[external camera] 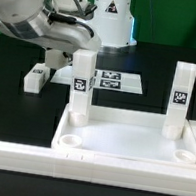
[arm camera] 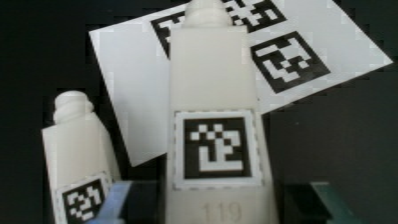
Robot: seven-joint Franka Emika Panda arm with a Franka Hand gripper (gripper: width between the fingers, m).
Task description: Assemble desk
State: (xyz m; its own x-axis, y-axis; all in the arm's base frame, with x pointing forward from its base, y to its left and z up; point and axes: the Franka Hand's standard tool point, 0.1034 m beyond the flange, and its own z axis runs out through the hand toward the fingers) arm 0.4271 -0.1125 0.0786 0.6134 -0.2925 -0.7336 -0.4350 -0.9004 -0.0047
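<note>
Desk top (external camera: 130,141): is lying rim-up at the exterior view's 6 o'clock, on the black table (external camera: 13,114).
First standing leg (external camera: 81,84): is standing upright at the top's 10 o'clock corner, its tag facing the camera.
Second standing leg (external camera: 181,93): is standing upright at the top's 2 o'clock corner.
Loose leg (external camera: 36,75): is lying on the table at 10 o'clock from the top, apart from it.
Marker board (external camera: 109,79): is lying flat at 12 o'clock from the top.
Arm (external camera: 32,16): is reaching in at 10 o'clock, above the loose leg.
Gripper (arm camera: 222,200): is closed; its fingers (arm camera: 118,200) are gripping a tagged leg (arm camera: 214,130). I cannot tell which exterior-view leg this is.
Neighbour leg (arm camera: 75,150): is sitting just beside the gripped one.
</note>
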